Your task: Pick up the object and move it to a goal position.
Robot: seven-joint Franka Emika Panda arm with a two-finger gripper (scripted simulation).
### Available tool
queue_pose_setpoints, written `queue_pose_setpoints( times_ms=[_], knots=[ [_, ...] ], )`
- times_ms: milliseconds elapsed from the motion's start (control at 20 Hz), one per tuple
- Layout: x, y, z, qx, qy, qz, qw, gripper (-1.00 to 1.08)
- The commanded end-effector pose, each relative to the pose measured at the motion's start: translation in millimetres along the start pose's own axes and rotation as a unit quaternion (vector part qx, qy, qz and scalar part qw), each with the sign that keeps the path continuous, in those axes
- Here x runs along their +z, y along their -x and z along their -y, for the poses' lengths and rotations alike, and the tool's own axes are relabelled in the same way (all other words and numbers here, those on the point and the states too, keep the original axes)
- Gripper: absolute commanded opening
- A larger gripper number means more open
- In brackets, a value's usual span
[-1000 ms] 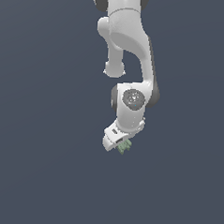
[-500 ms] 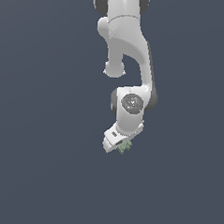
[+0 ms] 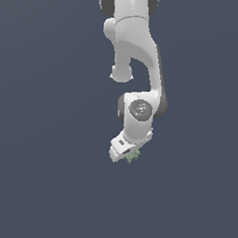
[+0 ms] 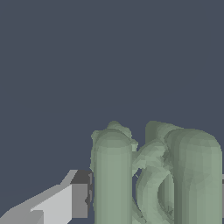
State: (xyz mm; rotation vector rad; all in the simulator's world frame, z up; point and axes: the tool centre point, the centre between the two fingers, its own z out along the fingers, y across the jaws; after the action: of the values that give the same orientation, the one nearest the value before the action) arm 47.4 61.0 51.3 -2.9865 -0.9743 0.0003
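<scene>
The object is a tiny pale green ridged piece, seen just under the white gripper at the lower middle of the exterior view. The gripper hangs from the white arm and is shut on the object. In the wrist view the object fills the lower right as rounded green ridges, with a grey and white fingertip pressed against its side. The other fingertip is almost fully hidden behind the object.
The white arm reaches down from the top of the exterior view. Around it there is only a plain dark grey-blue surface.
The arm and gripper have moved slightly downward to the object, which has stayed in place.
</scene>
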Motion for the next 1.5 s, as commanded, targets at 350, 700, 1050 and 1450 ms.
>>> queue_pose_setpoints(
  times_ms=[350, 700, 1050, 1450],
  knots=[
    [-24, 16, -12, 0.000, 0.000, 0.000, 1.0000, -1.00],
    [-74, 47, -37, 0.000, 0.000, 0.000, 1.0000, -1.00],
    [-144, 91, -72, 0.000, 0.000, 0.000, 1.0000, -1.00],
    [-225, 140, -112, 0.000, -0.001, -0.001, 1.0000, -1.00]
  ],
)
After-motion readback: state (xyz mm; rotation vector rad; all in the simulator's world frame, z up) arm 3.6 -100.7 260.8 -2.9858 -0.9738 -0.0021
